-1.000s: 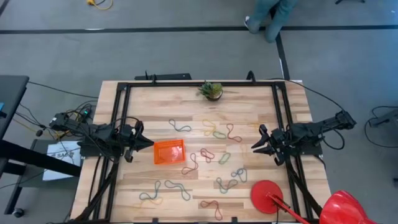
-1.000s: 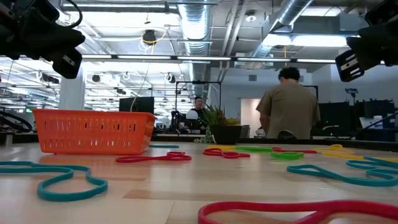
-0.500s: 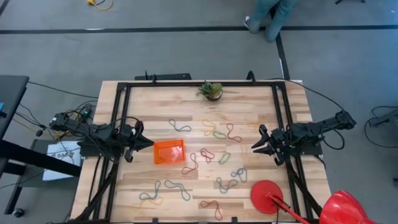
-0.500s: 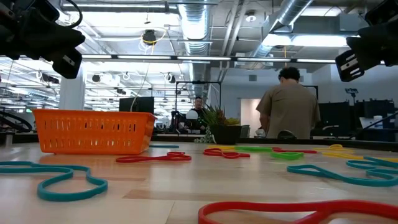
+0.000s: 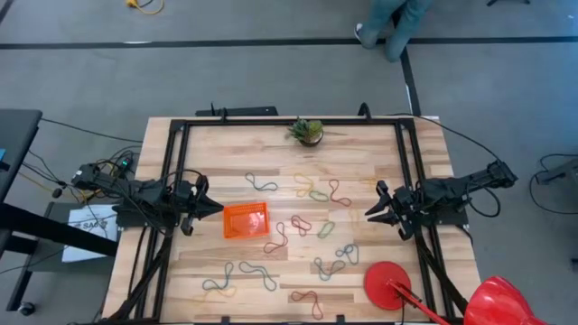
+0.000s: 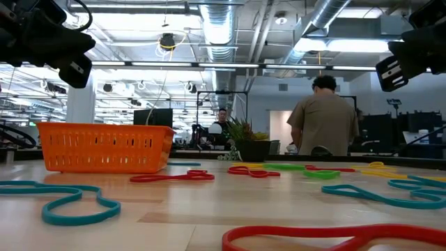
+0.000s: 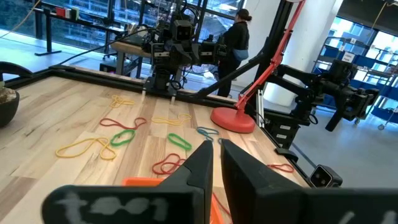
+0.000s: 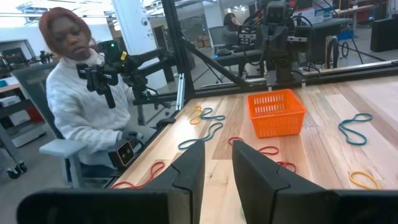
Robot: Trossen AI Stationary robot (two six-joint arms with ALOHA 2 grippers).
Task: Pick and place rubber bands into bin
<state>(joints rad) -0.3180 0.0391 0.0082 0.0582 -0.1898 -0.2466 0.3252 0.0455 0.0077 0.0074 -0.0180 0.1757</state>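
Left gripper: fingers nearly together with a thin gap, holding nothing, at the left centre of the high view, just beside the bin's left side. Right gripper: fingers parted by a clear gap, empty, at the right centre.

The bin sits left of centre on the table. The rubber bands lie scattered flat from the middle to the lower part of the frame; none shows inside the bin.

Risks, as judged:
- Thin, flat bands give little to pinch; fingers may scrape the wood and close on nothing.
- Overlapping bands at lower centre may lift together or snag.
- The left gripper, being so near the light bin, could shove it on descent.
- A stretched band may spring clear on release.

Clearance: open wood lies at upper left and upper right. A potted plant stands at top centre, and a red disc at lower right limits the right arm there. The black frame rails border both sides.
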